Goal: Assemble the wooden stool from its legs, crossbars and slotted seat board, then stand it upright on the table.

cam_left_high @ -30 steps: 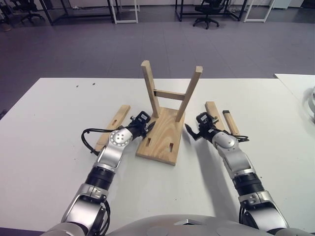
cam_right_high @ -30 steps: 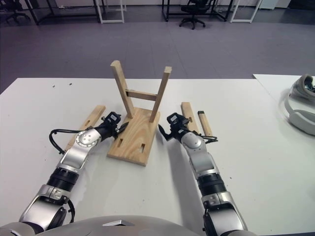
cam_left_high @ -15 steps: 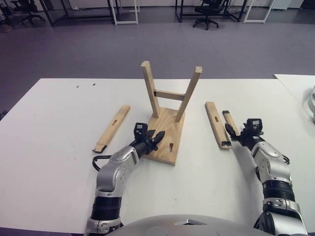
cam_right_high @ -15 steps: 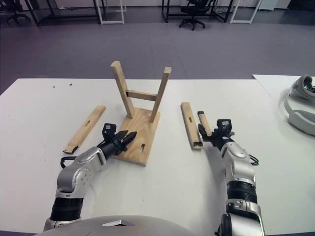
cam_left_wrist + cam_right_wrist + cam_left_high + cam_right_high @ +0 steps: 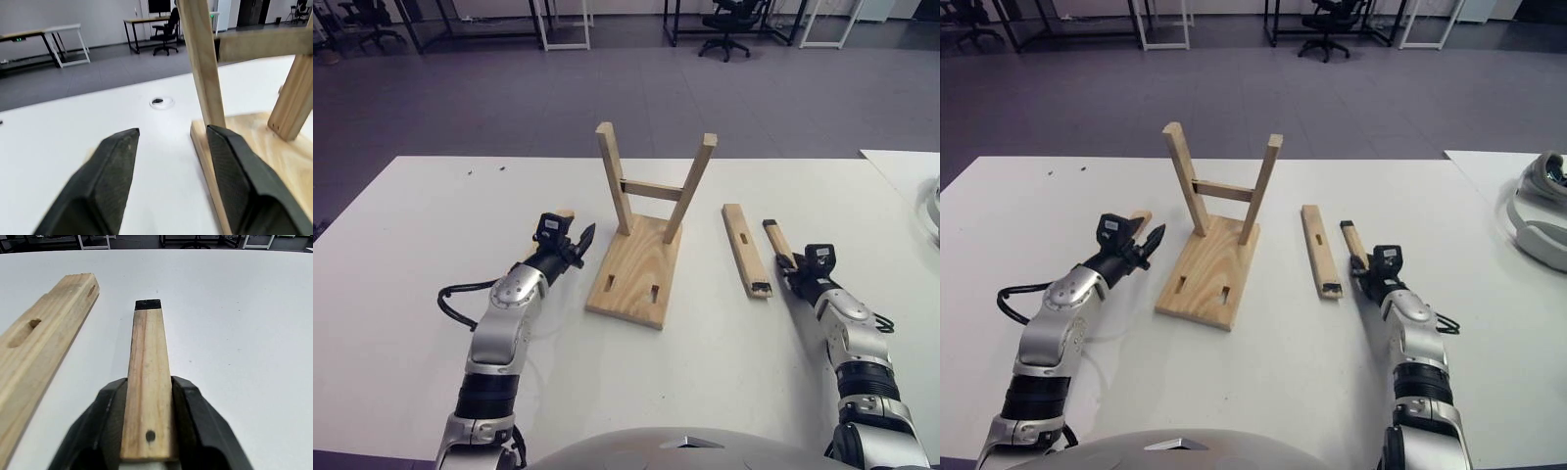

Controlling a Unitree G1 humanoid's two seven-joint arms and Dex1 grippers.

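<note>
— So, the right jaws?
— Clenched on a short pale wooden crossbar [image 5: 146,357] lying on the white counter [image 5: 411,245].
— Left jaws?
— Spread apart, beside the upturned slotted pale wooden seat board [image 5: 631,279].

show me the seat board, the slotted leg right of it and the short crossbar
seat board [image 5: 633,273], left eye view, middle of top face
slotted leg [image 5: 745,252], left eye view, mid-length
short crossbar [image 5: 147,372], right wrist view, top face
</note>
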